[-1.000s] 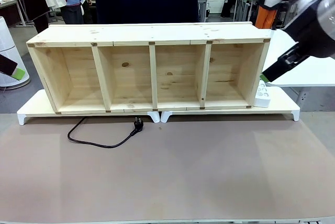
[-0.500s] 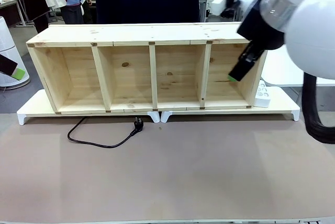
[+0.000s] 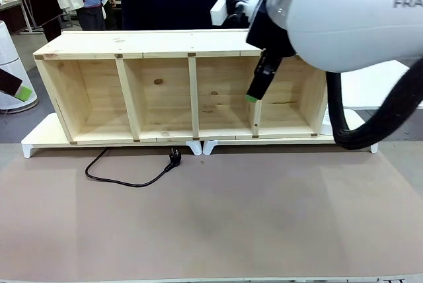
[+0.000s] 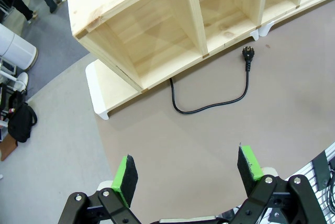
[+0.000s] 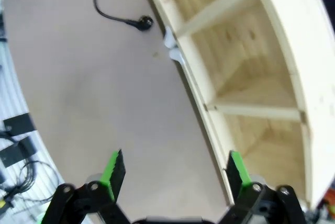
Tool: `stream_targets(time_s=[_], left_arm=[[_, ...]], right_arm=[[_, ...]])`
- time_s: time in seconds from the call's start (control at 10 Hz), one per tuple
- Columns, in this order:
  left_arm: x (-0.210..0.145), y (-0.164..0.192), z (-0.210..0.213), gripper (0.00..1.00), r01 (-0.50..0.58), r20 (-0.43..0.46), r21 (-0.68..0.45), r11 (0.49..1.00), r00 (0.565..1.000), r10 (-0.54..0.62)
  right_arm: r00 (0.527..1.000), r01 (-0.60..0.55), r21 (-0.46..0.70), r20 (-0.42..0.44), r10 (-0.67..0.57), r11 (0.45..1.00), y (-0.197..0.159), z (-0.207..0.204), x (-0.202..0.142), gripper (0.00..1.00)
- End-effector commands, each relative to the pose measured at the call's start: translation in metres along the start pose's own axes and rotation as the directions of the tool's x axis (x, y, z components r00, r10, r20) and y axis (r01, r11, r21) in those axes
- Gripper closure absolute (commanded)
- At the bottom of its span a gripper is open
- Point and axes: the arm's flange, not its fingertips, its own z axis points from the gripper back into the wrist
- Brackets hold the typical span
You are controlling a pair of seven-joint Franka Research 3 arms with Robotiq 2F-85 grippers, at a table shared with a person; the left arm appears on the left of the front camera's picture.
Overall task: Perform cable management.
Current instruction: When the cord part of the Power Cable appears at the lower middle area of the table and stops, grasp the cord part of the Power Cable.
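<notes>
In front of the third divider of the long pale pine four-bay shelf (image 3: 158, 43), the right gripper (image 3: 252, 96) hung above the table, its black fingers angled downward. Its own camera showed the two green pads spread wide with nothing between them. Below and ahead of those fingers lay bare grey-brown table mat (image 3: 231, 217). The shelf's front edge, on its white plastic risers (image 3: 41, 139), ran along one side of that view and passed close by one finger.

The long thin black cable (image 3: 125, 180) lay well ahead of this gripper on the mat, apart from it. Its black round plug (image 3: 174, 157) rested just short of the gap where the two risers met. The cord curved in a shallow loop and ran back under the front edge of the leftmost bay.

The left gripper (image 4: 187, 167) was held high over the near left part of the mat, its jaws likewise spread and empty. Ahead of its fingers the mat was open up to the cable's loop. Beyond the loop stood the shelf's end bay and the rounded corner of a riser. The mat's curved edge and grey floor lay off to one side.
</notes>
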Motion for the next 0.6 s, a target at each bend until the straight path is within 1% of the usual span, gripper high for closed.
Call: stream_targets(time_s=[0.0, 0.2, 0.5], left_arm=[[0.0, 0.001, 0.0, 0.0, -0.005, 0.001, -0.003, 1.0, 1.0, 0.005], [0.0, 0.001, 0.0, 0.0, -0.005, 0.001, -0.003, 1.0, 1.0, 0.005], [0.0, 0.001, 0.0, 0.0, -0.005, 0.001, -0.003, 1.0, 1.0, 0.005]], right_arm=[[0.995, -0.104, 0.092, 0.01, 0.103, 0.99, 0.001, -0.01, 0.02, 0.0], [0.982, -0.186, 0.142, 0.051, 0.18, 0.972, 0.01, -0.027, 0.046, 0.0], [0.97, -0.241, 0.202, 0.081, 0.229, 0.949, 0.023, -0.063, 0.076, 0.0]])
